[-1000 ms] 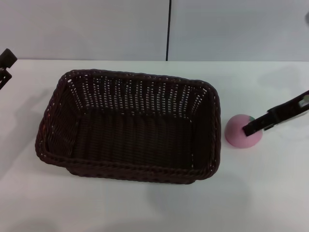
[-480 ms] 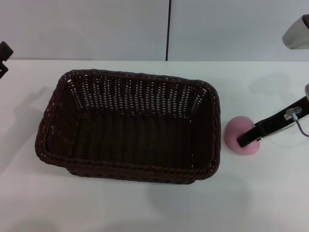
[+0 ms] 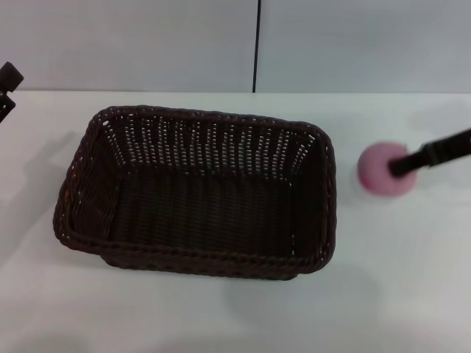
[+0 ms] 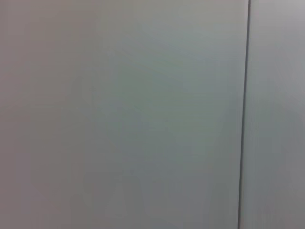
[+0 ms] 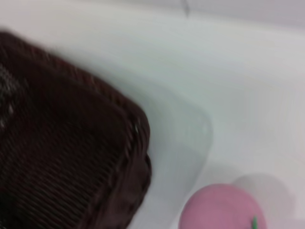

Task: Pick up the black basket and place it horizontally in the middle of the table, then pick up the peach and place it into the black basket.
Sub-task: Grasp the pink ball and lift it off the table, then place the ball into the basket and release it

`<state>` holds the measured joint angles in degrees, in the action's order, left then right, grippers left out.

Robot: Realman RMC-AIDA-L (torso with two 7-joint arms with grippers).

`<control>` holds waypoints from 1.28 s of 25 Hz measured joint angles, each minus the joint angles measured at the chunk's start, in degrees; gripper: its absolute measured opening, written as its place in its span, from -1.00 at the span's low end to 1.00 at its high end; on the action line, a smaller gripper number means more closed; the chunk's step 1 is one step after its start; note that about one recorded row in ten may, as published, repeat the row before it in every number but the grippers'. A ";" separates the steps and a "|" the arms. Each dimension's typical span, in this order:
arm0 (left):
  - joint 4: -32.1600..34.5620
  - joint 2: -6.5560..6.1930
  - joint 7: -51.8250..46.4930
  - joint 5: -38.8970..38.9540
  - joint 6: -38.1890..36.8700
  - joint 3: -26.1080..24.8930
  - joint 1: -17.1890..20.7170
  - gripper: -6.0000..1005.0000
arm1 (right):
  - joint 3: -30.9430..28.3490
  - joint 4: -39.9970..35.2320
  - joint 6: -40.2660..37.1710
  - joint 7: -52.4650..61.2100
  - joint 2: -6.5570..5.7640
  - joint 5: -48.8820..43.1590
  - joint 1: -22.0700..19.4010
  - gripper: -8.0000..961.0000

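The black basket (image 3: 199, 191) lies lengthwise across the middle of the white table (image 3: 221, 316), open side up and empty. It also shows in the right wrist view (image 5: 62, 143). The pink peach (image 3: 383, 170) is just right of the basket, off the table surface, with a faint shadow beneath it. My right gripper (image 3: 402, 165) comes in from the right edge and is shut on the peach; one dark finger (image 3: 434, 152) crosses it. The right wrist view shows the peach (image 5: 221, 207) with its green leaf. My left gripper (image 3: 7, 90) is parked at the far left edge.
A grey wall with a dark vertical seam (image 3: 257, 44) stands behind the table. The left wrist view shows only that wall and seam (image 4: 244, 114). Bare tabletop lies in front of the basket and to its right (image 3: 412, 279).
My right gripper dipped a little onto the peach, then rose and moved back to the right with the peach in it. The basket and the left arm stayed put.
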<state>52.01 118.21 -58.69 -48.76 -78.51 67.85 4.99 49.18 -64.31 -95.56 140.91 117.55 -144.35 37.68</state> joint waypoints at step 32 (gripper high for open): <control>-0.51 0.01 0.08 -0.14 -0.91 -0.09 0.94 0.29 | 2.29 8.11 -3.23 -13.39 0.37 29.40 9.08 0.04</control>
<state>51.50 118.21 -58.62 -48.90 -79.42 67.76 5.93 51.47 -56.19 -98.79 127.52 117.92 -114.96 46.77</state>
